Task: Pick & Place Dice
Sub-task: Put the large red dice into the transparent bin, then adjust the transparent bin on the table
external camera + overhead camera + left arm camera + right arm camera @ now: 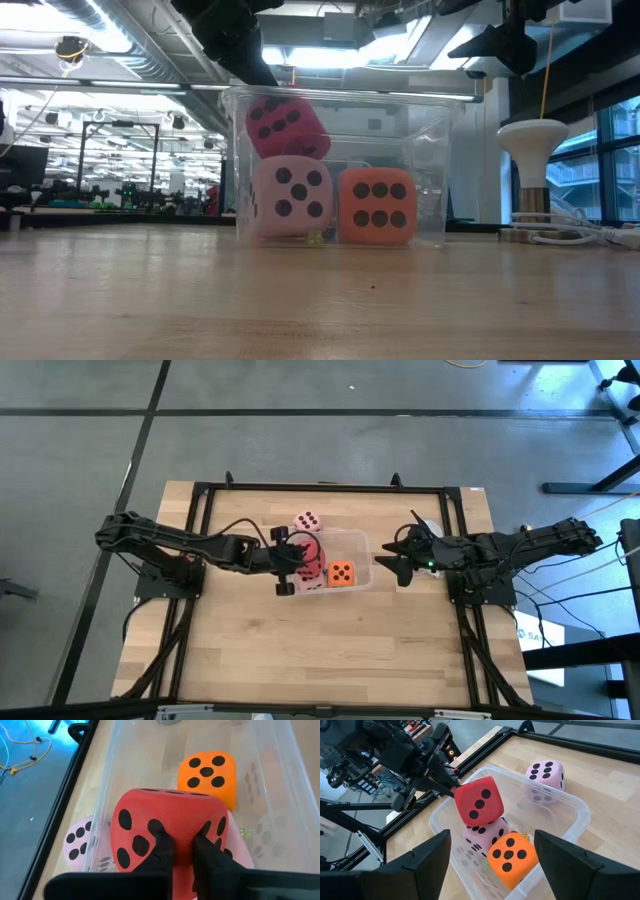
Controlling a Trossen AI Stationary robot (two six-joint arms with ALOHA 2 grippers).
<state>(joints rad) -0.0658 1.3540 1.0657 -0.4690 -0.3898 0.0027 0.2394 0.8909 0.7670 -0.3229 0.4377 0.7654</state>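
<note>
We are seeing the left end effector [454,790] pinching the red die [311,550] above the clear tub [362,540], which is sitting near the middle of the wooden surface [330,650]. Inside are lying an orange die [341,573] and a pale pink die [290,196]; another pink die [307,521] is resting outside, toward the far edge. The right end effector [398,556], fingers spread, is waiting beside the tub. A grey floor [300,440] is surrounding the surface.
</note>
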